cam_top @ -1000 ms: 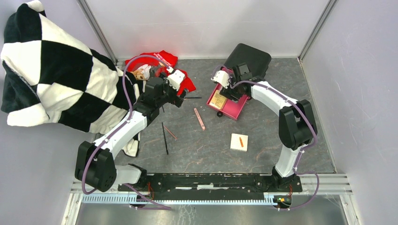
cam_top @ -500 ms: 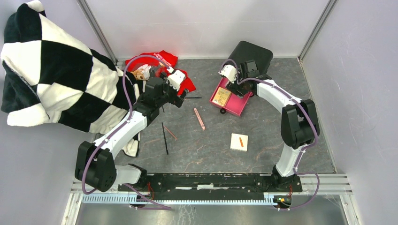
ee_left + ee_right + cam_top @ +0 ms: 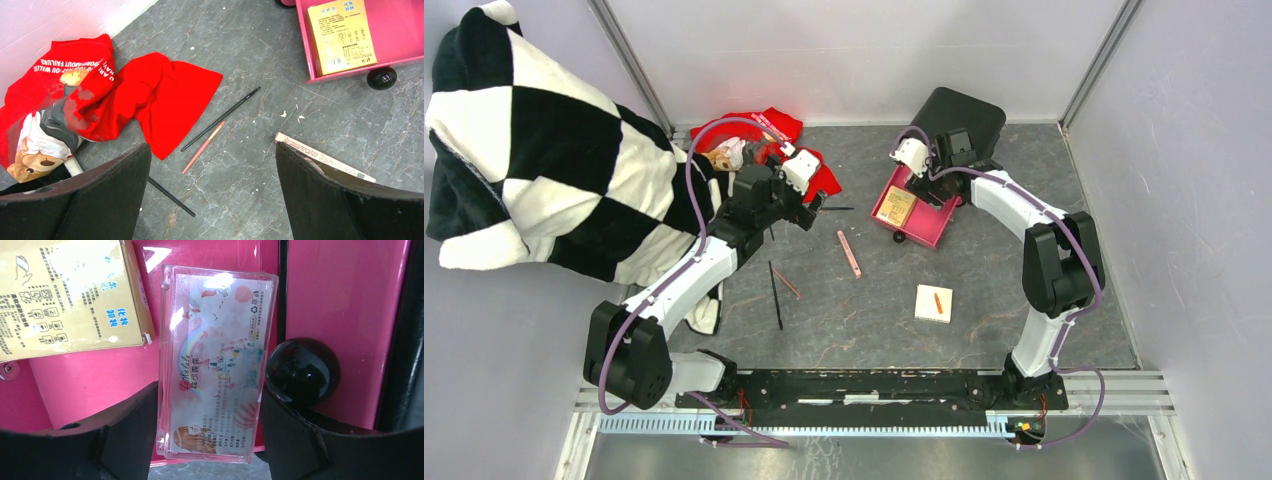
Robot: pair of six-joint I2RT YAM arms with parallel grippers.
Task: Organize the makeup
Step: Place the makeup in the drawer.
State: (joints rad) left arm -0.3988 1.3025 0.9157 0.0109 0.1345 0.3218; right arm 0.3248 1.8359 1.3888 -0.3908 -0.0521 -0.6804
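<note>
Makeup in a clear pastel-printed plastic case (image 3: pixel 212 360) lay at the pink drawer's (image 3: pixel 100 375) bottom-frame lip. My right tool (image 3: pixel 207 392) sat released astride it; a crooked lift could have flicked it out.

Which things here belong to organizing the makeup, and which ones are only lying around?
Belong to the job: pink stick, black pencil, brown pencil, white card, yellow box, clear case, pink drawer.

Just lying about: red cloth, checkered blanket.
</note>
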